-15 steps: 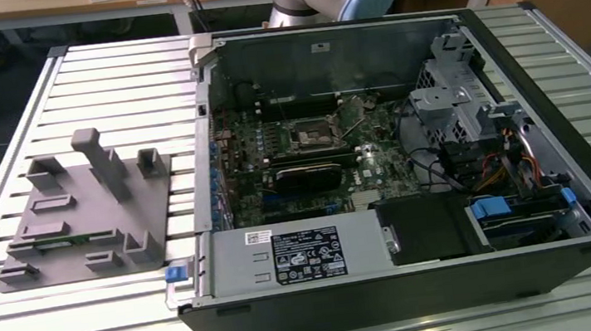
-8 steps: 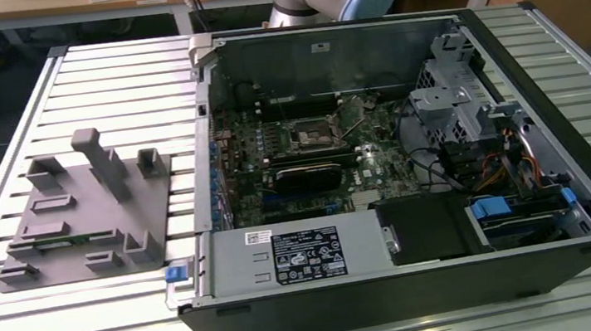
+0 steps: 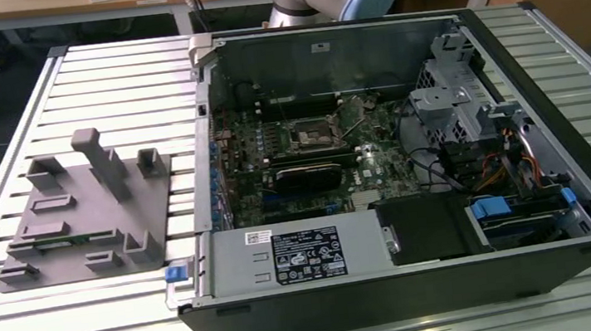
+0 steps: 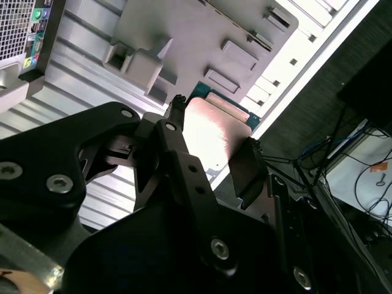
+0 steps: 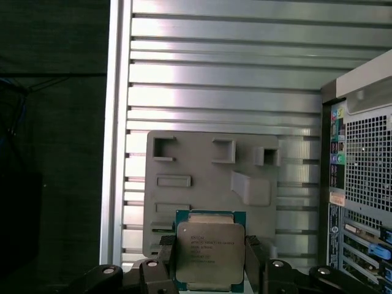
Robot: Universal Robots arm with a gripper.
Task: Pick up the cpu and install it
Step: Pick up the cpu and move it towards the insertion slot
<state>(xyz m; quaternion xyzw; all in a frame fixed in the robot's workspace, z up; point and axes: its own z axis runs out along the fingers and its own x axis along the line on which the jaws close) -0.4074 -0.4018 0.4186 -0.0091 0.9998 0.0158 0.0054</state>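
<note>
Ribbed alu table (image 5: 214, 61), cpu (image 5: 209, 254) btwn jaws

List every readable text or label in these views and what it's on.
cpu, metal top: several printed lines, too small to read.
Black label on the power supply: print and symbols, too small to read.
White sticker inside the computer case: blurred.
Nothing can be quoted.

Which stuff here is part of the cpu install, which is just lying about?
Job: cpu, held in the gripper; motherboard socket in the open computer case.
Lying about: grey holder plate, power supply, drive cage.
</note>
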